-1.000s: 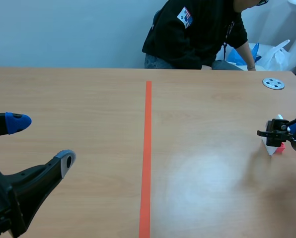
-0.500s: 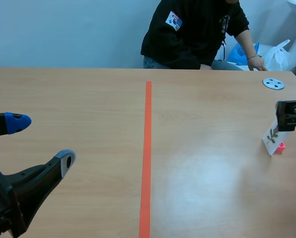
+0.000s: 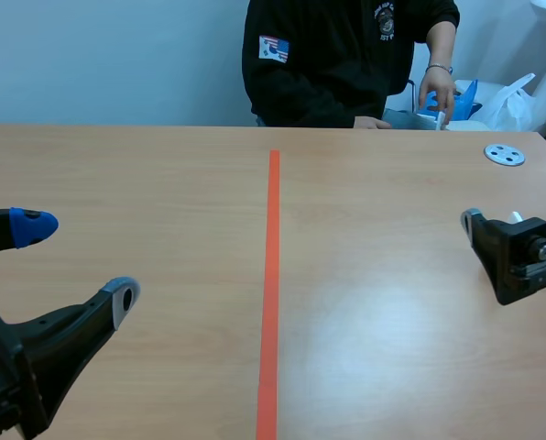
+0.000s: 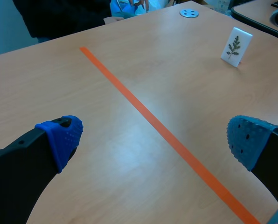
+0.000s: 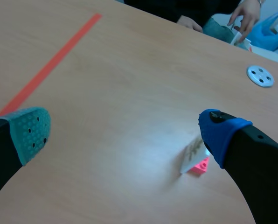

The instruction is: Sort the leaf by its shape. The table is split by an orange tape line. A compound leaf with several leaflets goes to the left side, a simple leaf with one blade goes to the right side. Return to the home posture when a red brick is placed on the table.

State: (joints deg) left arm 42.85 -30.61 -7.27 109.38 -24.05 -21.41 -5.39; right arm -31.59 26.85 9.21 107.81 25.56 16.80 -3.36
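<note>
Laminate in a pale wood grain covers the wide table (image 3: 163, 183), and a glossy patch of light lies on it right of the middle. A straight orange tape line (image 3: 272, 275) runs away from the robot and splits the top in two. Behind is a plain pale blue-grey wall (image 3: 99, 55). A person in a black top (image 3: 328, 64) sits across the table, one hand at a crumpled blue plastic bag (image 3: 458, 99) beside a white plastic bag (image 3: 516, 101). A small round grey metal disc with holes (image 3: 505, 155) lies at the far right.

The sleeve bears a small flag patch and the chest a pale emblem, too small to read.

The small white card printed with a dark many-leaflet leaf (image 4: 235, 46) stands upright on a pink brick base on the right side of the line, near the right gripper (image 5: 126, 130). No words show on the card. That gripper's fingers are spread wide and hold nothing. The left gripper (image 3: 79, 261) is low on the left side, likewise spread and holding nothing.
</note>
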